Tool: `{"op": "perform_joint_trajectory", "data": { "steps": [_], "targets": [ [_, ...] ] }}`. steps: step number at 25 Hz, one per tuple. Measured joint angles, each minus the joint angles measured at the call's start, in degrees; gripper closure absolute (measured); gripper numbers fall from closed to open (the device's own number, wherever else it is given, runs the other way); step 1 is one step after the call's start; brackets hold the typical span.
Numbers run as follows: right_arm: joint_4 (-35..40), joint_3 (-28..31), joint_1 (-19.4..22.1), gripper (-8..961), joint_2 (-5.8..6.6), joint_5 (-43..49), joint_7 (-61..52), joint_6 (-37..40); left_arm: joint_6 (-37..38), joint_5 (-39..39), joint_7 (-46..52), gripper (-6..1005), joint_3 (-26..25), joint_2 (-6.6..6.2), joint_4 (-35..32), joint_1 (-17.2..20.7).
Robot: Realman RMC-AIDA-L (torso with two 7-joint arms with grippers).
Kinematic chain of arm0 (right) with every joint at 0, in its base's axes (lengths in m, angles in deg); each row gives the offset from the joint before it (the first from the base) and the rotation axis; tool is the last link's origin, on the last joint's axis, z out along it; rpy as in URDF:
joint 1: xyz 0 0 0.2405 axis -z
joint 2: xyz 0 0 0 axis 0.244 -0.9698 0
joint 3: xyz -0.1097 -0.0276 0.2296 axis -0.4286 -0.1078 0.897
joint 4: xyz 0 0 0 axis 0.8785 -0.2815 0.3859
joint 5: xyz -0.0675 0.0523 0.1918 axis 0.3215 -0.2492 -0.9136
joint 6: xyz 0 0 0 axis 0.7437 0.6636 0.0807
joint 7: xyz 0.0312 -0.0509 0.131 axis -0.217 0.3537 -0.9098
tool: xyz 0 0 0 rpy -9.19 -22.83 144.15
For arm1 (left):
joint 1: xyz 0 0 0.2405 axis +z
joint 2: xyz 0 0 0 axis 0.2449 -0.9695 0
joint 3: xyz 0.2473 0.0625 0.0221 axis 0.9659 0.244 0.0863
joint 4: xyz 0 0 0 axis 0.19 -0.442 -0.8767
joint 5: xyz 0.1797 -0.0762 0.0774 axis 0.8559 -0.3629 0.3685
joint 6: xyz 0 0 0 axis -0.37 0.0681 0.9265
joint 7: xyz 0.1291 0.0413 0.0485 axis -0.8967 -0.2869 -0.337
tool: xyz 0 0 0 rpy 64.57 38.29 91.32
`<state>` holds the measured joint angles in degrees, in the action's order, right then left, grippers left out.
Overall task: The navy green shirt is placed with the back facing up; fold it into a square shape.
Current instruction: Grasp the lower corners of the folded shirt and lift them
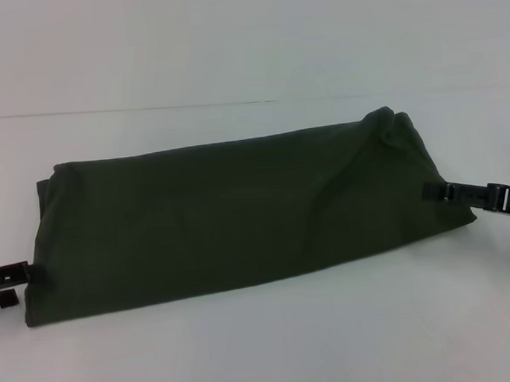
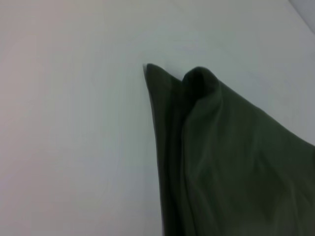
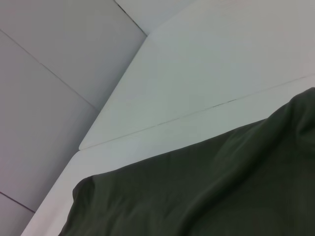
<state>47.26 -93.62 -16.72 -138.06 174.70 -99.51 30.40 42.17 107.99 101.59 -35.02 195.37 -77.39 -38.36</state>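
Nearest you, at about 8 o'clock in the head view, the left gripper (image 1: pixel 18 276) touches the left short end of the navy green shirt (image 1: pixel 239 214). It is open, not clenched on cloth.

The shirt lies on the white table (image 1: pixel 264 346) as a long folded band, plain side up. Its long axis runs from 8 o'clock up toward 2 o'clock, so its short ends point at your two arms. The left wrist view shows a bunched corner (image 2: pixel 199 81) standing up from the table.

Farther off, at 3 o'clock, the right gripper (image 1: pixel 430 192) hovers above the right short end, whose corner (image 1: pixel 387 118) is lifted. Whether it is open or closed cannot be told from any view.

Each arm is close to its own end. Judging by this, the coming fold turns on carrying one short end along the long axis onto the other.
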Motion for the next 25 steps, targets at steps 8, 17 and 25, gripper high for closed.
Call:
{"op": "perform_joint_trajectory", "data": {
  "steps": [8, 17, 25],
  "targets": [
    [0.0, 0.0, -0.1, 24, -0.14, 0.0, 0.0, -0.2, 1.3, 0.8, 0.2, 179, 0.5, 0.24, 0.8, -0.2],
    [0.0, 0.0, -0.3, 24, -0.29, 0.0, 0.0, -0.6, 1.8, 1.0, 1.6, 183, 0.5, 0.33, 1.8, -0.7],
    [0.0, 0.0, -0.4, 25, -0.32, 0.0, -0.1, -1.0, 2.7, 1.0, 2.5, 190, 0.6, 0.34, 2.0, -1.9]
  ]
}}
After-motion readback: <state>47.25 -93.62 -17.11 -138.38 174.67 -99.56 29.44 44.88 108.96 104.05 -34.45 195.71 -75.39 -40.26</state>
